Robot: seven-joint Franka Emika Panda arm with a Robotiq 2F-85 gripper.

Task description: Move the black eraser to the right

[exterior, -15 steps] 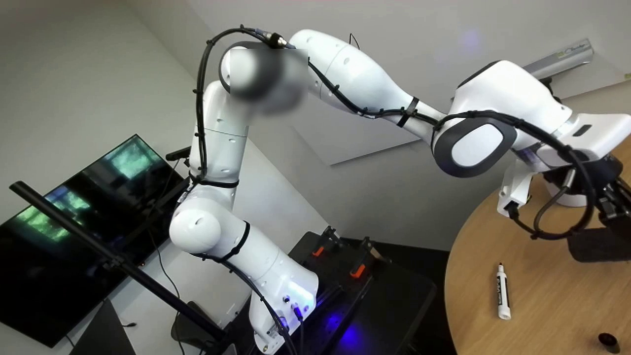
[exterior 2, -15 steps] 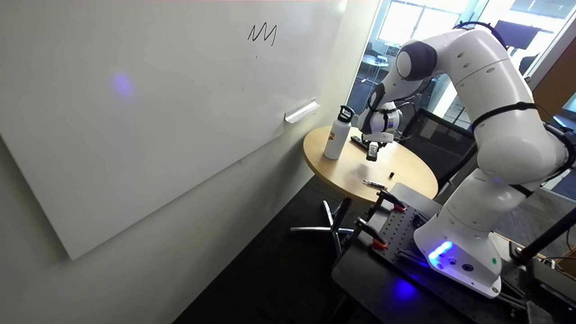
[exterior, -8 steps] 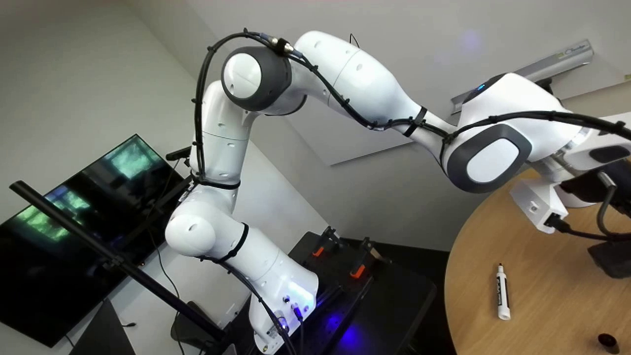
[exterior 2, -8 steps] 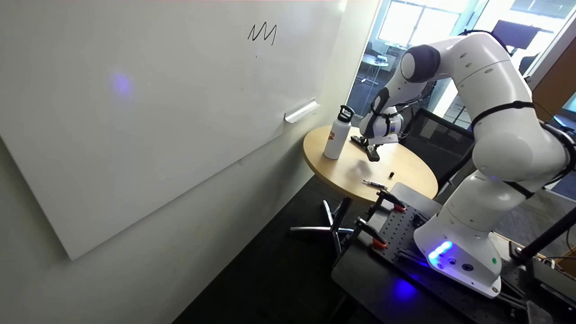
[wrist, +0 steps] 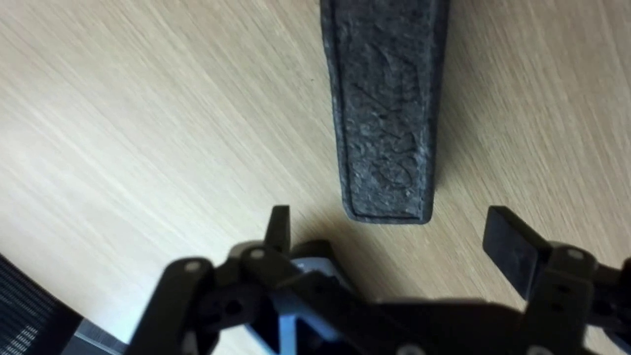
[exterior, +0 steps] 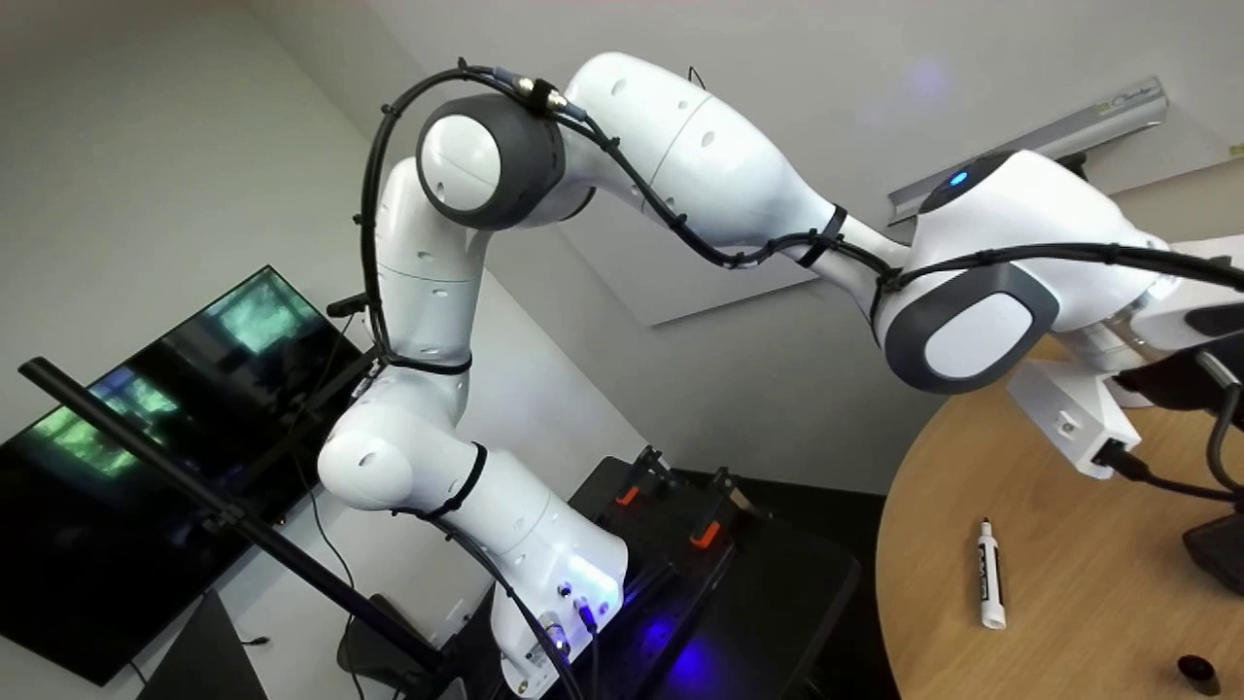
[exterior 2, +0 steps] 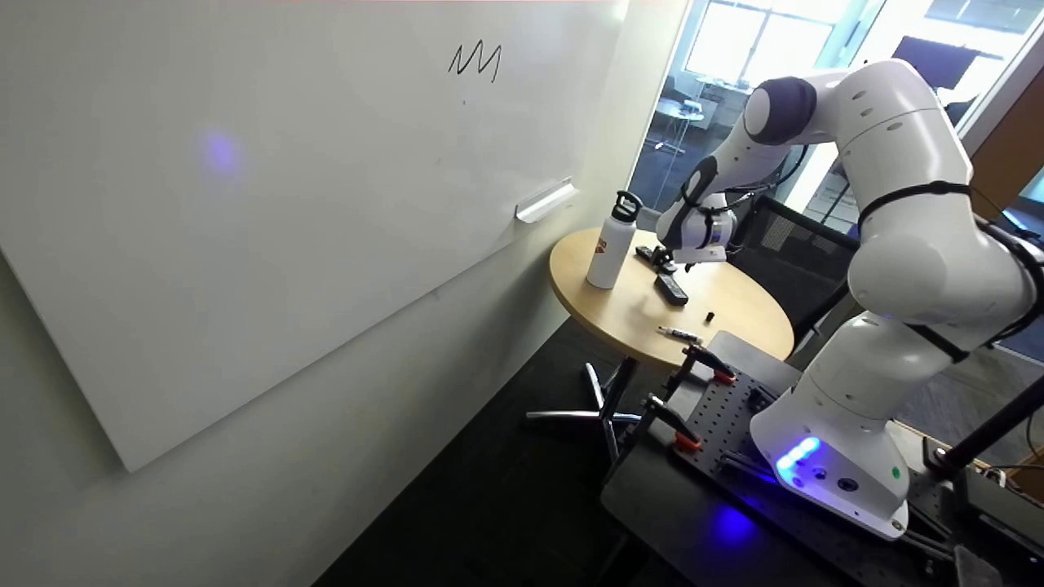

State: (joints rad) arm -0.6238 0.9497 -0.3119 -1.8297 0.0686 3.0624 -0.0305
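Observation:
The black eraser [wrist: 387,108] lies flat on the round wooden table in the wrist view, running up past the top edge. Its near end sits between my fingertips, with bare wood showing on both sides, so nothing touches it. My gripper [wrist: 396,239] is wide open. In an exterior view the eraser [exterior 2: 671,290] rests just in front of the open gripper [exterior 2: 675,262], apart from it. At the right border of an exterior view only one end of the eraser [exterior: 1221,552] shows; the fingers are cut off there.
A white bottle [exterior 2: 612,249] stands near the wall. Behind my gripper lies another dark oblong thing [exterior 2: 645,253], and a dark and pale blue thing [wrist: 315,264] shows under my left finger. A white marker [exterior: 989,578] and a small black cap [exterior: 1198,673] lie on the table [exterior: 933,583].
The eraser was in my gripper, raised and tilted; it came down onto the table and was let go. My fingers have spread and drawn back from it.

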